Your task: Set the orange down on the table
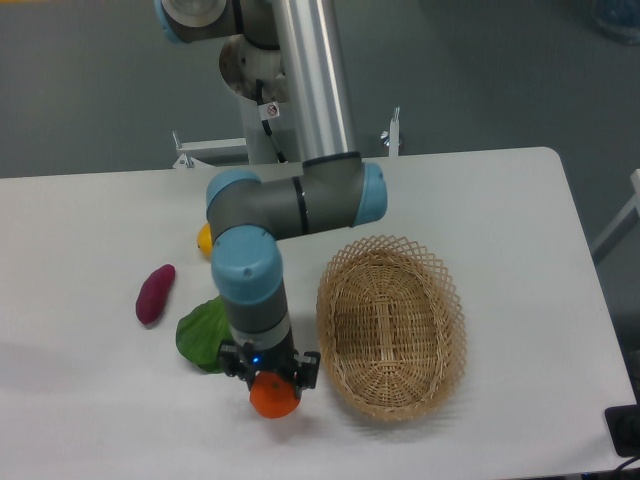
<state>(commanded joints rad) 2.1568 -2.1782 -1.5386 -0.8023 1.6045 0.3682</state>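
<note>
The orange sits gripped in the claw, its lower half showing below the fingers, just left of the basket and outside its rim, over the white bench. Whether it touches the bench is unclear. A leafy green lies just up-left of it.

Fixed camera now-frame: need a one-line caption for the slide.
UR5e gripper holds the orange over the white table, left of the empty wicker basket, in front of the leafy green.
</note>
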